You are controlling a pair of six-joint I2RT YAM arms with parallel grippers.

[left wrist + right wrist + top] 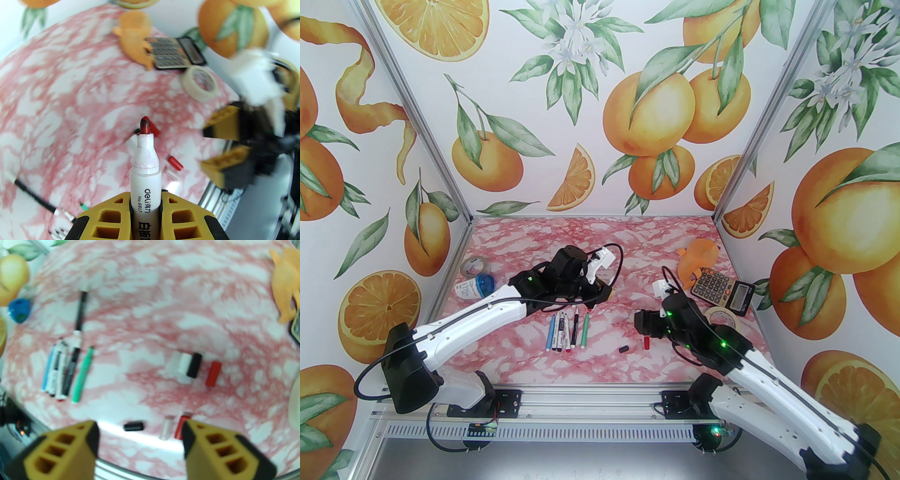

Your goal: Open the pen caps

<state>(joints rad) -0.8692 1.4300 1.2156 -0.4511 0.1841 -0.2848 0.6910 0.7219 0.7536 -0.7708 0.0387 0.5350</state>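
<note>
Several loose caps counted on table beneath right gripper, jaws spread, empty. Clamping white marker in left gripper, red tip bare, off the table. Judged: uncapping done for this pen. Next: lay marker down, check row of pens for caps.

Pens lie side by side on the tabletop; a black cap and a red cap lie near the right hand.
</note>
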